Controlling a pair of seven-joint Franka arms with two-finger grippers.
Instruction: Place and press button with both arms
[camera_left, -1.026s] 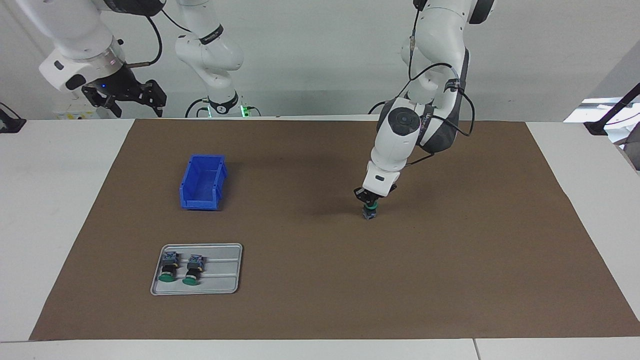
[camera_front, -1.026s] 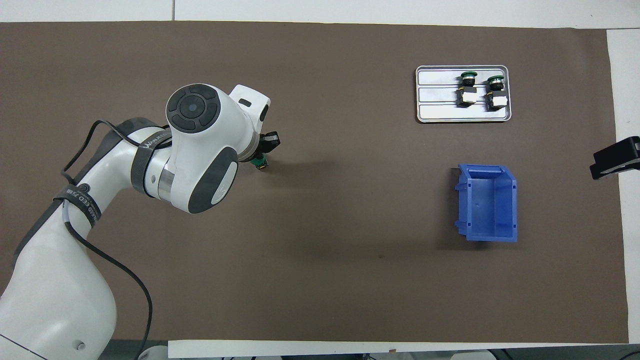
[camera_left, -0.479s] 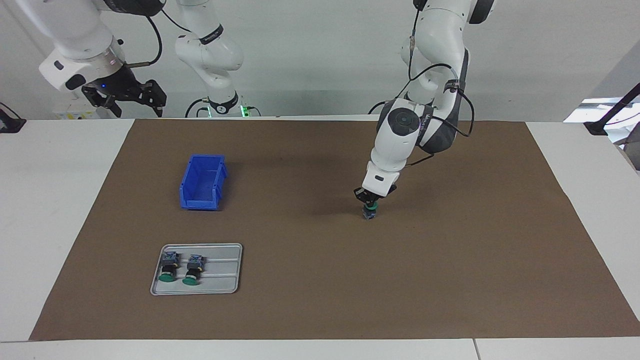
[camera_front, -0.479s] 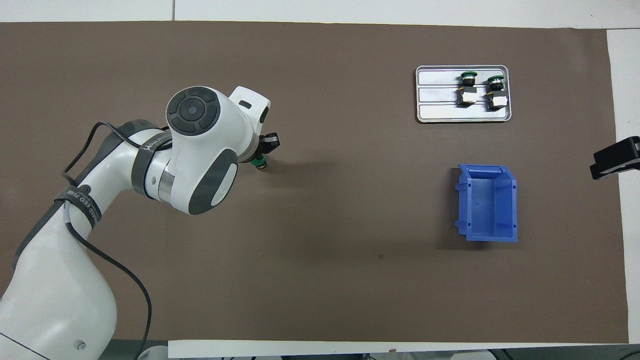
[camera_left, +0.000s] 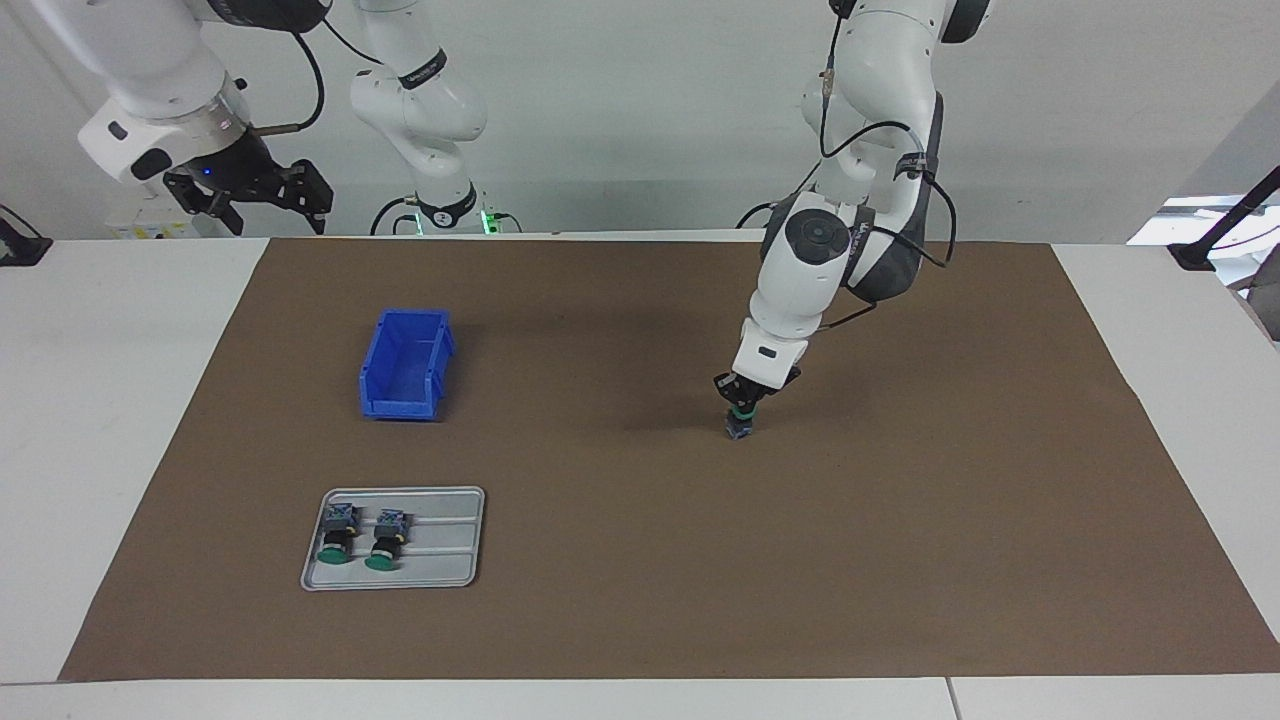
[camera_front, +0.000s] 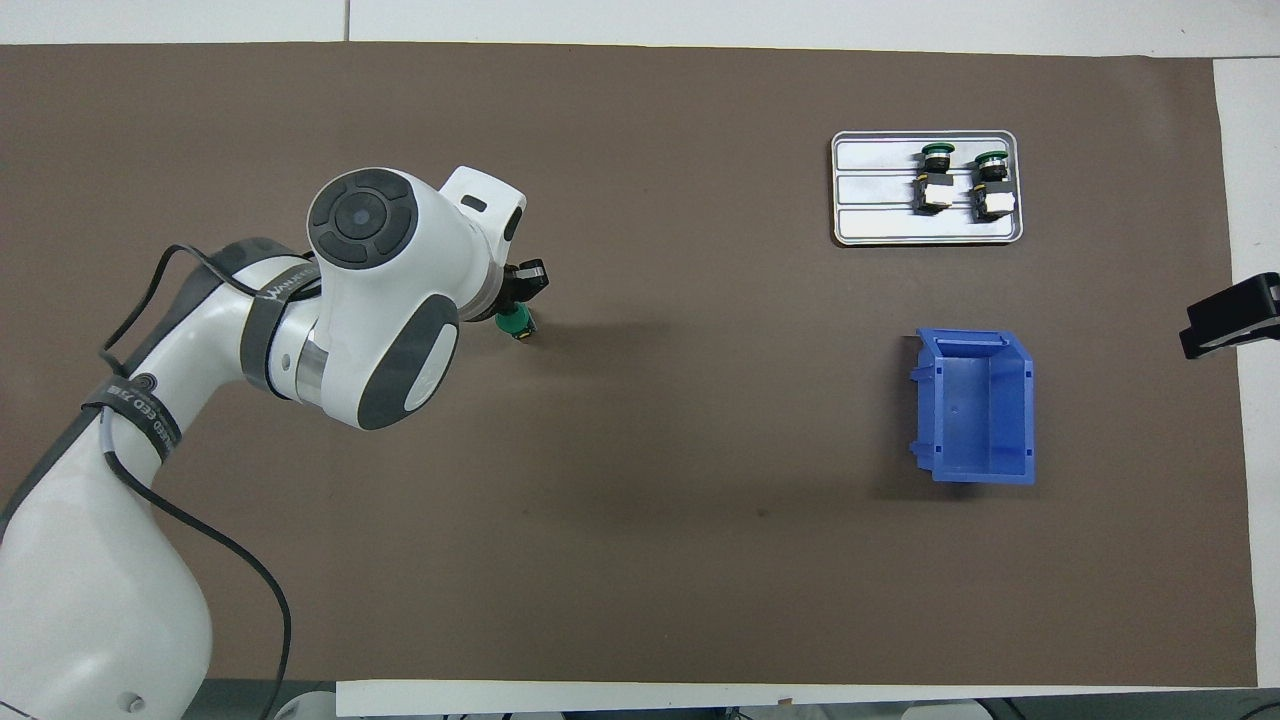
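Left hand (camera_left: 742, 400) now higher, fingertips hidden over button (camera_left: 739, 424).

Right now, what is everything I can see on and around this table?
Button: one, green cap on a black barrel, standing on the brown mat toward the left arm's end, under the left hand.
Spare buttons: two, green caps, lying side by side in the tray.
Tray: one, grey metal, on the mat toward the right arm's end.
Bin: one, blue, nearer to the robots than the tray.
Mat: one, brown, covering most of the white table.
Left hand: black, right at the button's cap.
Right hand: black, open, waiting up at the table's edge.
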